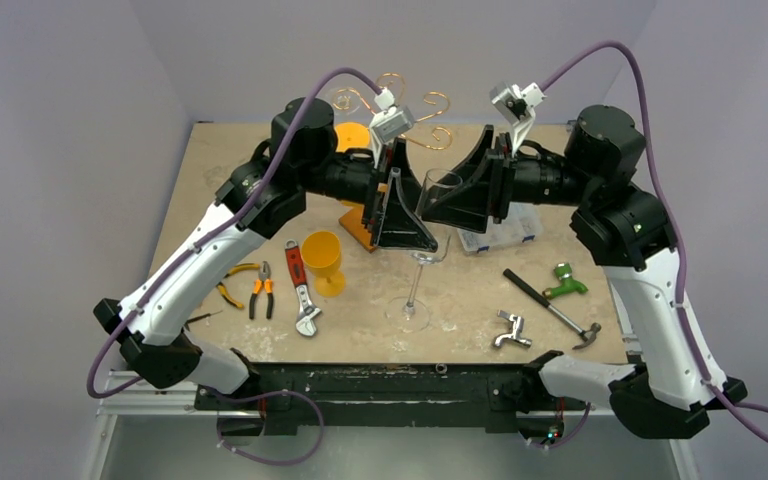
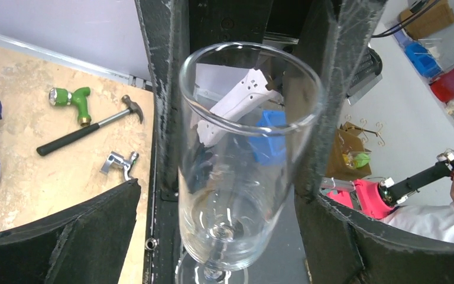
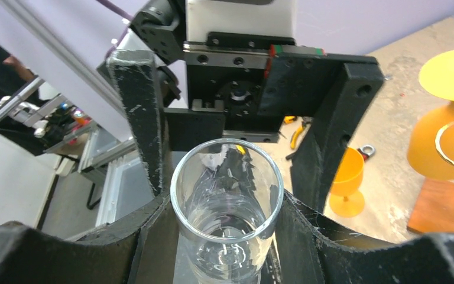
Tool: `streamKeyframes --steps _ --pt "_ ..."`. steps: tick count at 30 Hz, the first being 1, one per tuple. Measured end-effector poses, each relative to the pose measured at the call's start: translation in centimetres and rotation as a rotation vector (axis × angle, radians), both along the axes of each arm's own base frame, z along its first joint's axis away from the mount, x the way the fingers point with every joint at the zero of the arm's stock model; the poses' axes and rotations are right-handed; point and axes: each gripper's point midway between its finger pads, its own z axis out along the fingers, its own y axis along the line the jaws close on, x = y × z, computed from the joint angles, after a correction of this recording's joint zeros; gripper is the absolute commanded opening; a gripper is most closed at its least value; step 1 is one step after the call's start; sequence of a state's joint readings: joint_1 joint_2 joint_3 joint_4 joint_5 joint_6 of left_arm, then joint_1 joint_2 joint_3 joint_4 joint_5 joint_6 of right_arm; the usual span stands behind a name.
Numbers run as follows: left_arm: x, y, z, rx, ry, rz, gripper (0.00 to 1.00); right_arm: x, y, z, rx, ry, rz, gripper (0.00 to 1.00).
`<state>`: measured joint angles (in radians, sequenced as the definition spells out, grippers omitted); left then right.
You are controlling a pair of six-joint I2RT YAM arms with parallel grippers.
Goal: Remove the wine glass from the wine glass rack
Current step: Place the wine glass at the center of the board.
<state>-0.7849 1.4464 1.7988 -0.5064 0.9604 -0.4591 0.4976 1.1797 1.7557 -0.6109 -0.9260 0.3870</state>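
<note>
Right tool [image 3: 224, 204] presses the bowl of the wine glass [image 3: 227, 177] from both sides, holding it clear of the wine glass rack [image 1: 415, 108], whose curled gold arms stand just behind. Left tool [image 2: 219, 192] faces it with fingers set wider around the same bowl and a gap on one side, probably to steady or receive it. The glass's foot hangs well clear of the desk [image 1: 210, 180]. A yellow goblet [image 1: 323, 262], pliers [image 1: 261, 290] and a hammer [image 1: 552, 302] lie well apart.
</note>
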Motion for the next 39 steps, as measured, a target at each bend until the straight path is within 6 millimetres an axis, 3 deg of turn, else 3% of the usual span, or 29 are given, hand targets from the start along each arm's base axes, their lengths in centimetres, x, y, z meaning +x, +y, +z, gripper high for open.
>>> streamKeyframes --steps 6,14,18,22,27,34,39 --pt "-0.3 0.9 0.3 0.007 -0.026 0.036 1.00 0.4 -0.8 -0.6 -0.031 -0.035 -0.071 0.00" --pt "-1.1 3.6 2.6 -0.033 -0.123 0.136 1.00 0.3 -2.1 -1.0 -0.058 -0.089 -0.153 0.00" --pt "-0.3 4.9 3.3 -0.039 -0.179 0.242 1.00 1.0 -2.5 -1.8 -0.082 -0.090 -0.197 0.00" --pt "1.3 6.5 3.7 -0.022 -0.241 0.395 1.00 2.3 -2.9 -3.3 -0.125 -0.069 -0.268 0.00" --pt "4.3 9.2 2.6 0.066 -0.288 0.619 1.00 3.7 -3.5 -5.0 -0.167 -0.055 -0.339 0.00" --pt "8.2 14.8 0.2 0.207 -0.292 0.949 1.00 5.3 -4.3 -7.9 -0.228 -0.035 -0.429 0.00" --pt "9.4 19.2 -1.2 0.263 -0.260 1.127 1.00 6.1 -4.5 -9.5 -0.257 -0.019 -0.458 0.00"
